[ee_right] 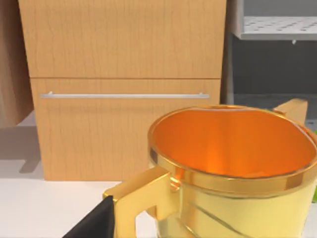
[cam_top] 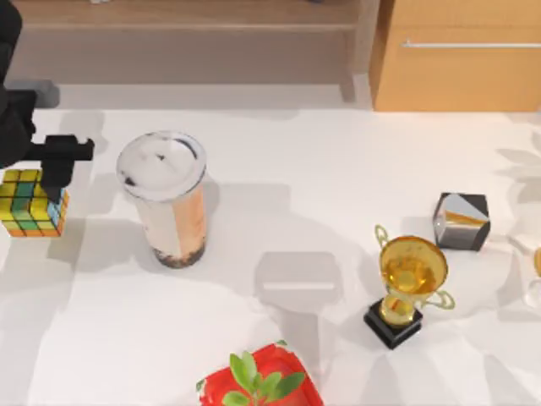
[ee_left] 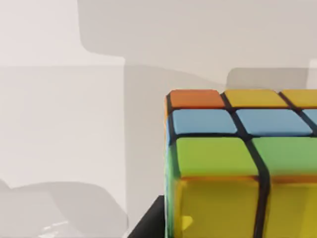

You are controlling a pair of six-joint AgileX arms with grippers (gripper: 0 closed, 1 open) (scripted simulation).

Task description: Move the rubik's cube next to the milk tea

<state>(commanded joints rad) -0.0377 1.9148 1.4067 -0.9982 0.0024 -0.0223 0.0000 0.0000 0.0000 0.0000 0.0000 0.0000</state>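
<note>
The left gripper point(cam_top: 52, 188) is sitting at the frame's left edge, its jaws clamping the rubik's cube point(cam_top: 32, 203). The milk tea point(cam_top: 166, 199) is standing just right of it.

On the table point(cam_top: 338, 169), the rubik's cube point(cam_top: 32, 203) sits at nine o'clock by the left edge, with the left gripper point(cam_top: 56, 173) right over it and the milk tea point(cam_top: 166, 200) just to its right. The trophy point(cam_top: 409, 286) stands toward four o'clock, the dark cube point(cam_top: 461, 222) close behind it at three o'clock. The potted plant point(cam_top: 260, 382) is at six o'clock, the wooden cabinet point(cam_top: 461, 55) off behind at one o'clock.
</note>
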